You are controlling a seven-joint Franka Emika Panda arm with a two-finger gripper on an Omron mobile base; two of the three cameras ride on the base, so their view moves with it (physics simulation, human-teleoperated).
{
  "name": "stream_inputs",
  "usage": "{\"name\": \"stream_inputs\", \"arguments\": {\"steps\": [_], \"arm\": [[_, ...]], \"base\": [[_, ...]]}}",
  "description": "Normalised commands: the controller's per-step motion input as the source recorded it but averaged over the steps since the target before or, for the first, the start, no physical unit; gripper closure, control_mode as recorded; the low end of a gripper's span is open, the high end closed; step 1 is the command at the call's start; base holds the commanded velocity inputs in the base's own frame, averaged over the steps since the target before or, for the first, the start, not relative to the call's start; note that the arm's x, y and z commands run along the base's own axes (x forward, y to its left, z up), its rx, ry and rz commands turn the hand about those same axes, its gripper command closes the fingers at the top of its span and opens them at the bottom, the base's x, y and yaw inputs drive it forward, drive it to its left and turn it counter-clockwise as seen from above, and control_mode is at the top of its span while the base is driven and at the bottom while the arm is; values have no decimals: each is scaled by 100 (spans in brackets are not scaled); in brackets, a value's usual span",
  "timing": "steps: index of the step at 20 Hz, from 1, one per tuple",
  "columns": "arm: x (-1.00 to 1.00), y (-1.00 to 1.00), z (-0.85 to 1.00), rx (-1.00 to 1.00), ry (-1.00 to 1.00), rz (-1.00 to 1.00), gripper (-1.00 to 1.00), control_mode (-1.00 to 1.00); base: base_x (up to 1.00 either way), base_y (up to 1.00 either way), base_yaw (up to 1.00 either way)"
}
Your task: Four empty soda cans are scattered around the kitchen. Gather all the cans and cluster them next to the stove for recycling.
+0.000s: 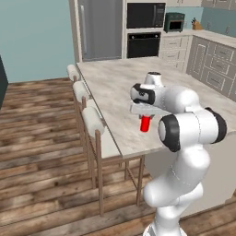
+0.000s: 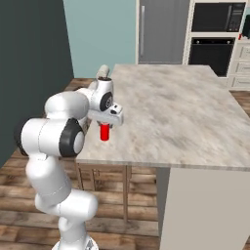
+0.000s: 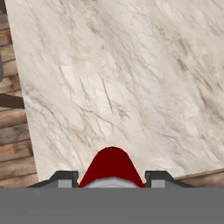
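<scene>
A red soda can (image 1: pixel 145 124) (image 2: pixel 104 133) is upright over the marble island counter (image 1: pixel 115 87), near its front corner. My gripper (image 1: pixel 145 118) (image 2: pixel 104 126) comes down on it from above and is shut on it. In the hand view the can's red body (image 3: pixel 111 166) sits between the two dark fingertips (image 3: pixel 65 177), with the counter's marble top (image 3: pixel 113 78) beyond it. I cannot tell whether the can's base touches the counter. The stove is out of view.
Cushioned stools (image 1: pixel 94 122) line the island's left side above the wood floor (image 1: pixel 37 152). A steel fridge (image 1: pixel 99 27), a black wall oven (image 1: pixel 144 44) and a green toaster oven (image 1: pixel 174 21) stand at the back. Grey cabinets (image 1: pixel 216 69) run along the right.
</scene>
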Motion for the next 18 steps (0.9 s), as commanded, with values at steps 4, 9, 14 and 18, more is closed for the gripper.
{"name": "stream_inputs", "arguments": {"steps": [4,9,14,18], "arm": [[-73,-10,42,0,1,-1,100,-100],[-100,-7,0,1,-19,0,100,-100],[-55,-1,-1,1,-5,0,100,-100],[-16,2,0,0,0,-1,100,-100]], "base": [[0,0,0],[0,0,0],[0,0,0],[0,0,0]]}}
